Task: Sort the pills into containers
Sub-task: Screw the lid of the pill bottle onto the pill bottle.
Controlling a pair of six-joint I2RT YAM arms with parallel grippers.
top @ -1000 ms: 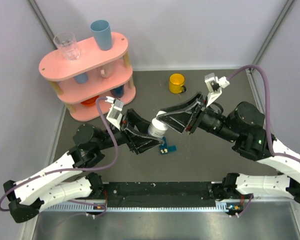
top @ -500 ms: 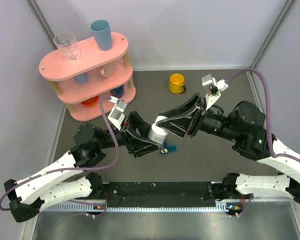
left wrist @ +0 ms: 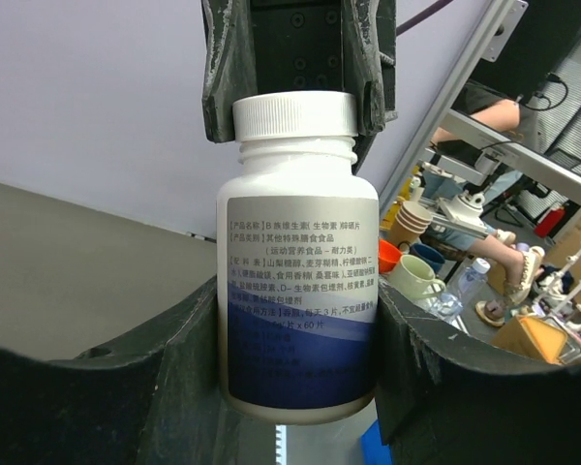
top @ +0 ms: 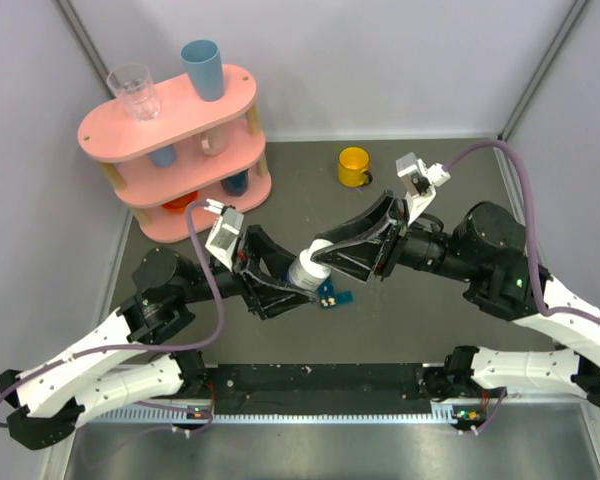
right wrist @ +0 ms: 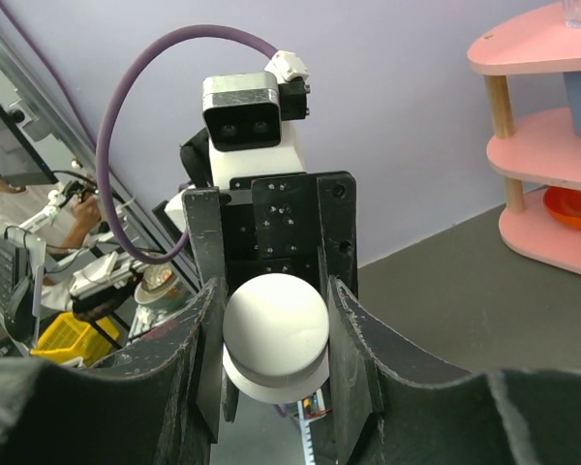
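Note:
A white pill bottle (top: 307, 268) with a blue-and-white label is held in the air between both arms. My left gripper (top: 292, 283) is shut on the bottle's body (left wrist: 297, 291). My right gripper (top: 327, 252) is shut on its white cap (right wrist: 276, 325), which shows in the left wrist view (left wrist: 295, 114) between the right gripper's fingers (left wrist: 221, 77). The dark-teal pill box (top: 336, 294) lies on the table just below and to the right of the bottle, partly hidden by it. No loose pills show.
A yellow mug (top: 354, 165) stands at the back centre. A pink three-tier shelf (top: 170, 120) at the back left carries a clear glass (top: 134, 90), a blue cup (top: 202, 68) and smaller cups below. Grey walls close in on both sides.
The bottle and both grippers have shifted slightly left and toward the near edge. The right wrist has turned a little around the bottle. Both grips are unchanged.

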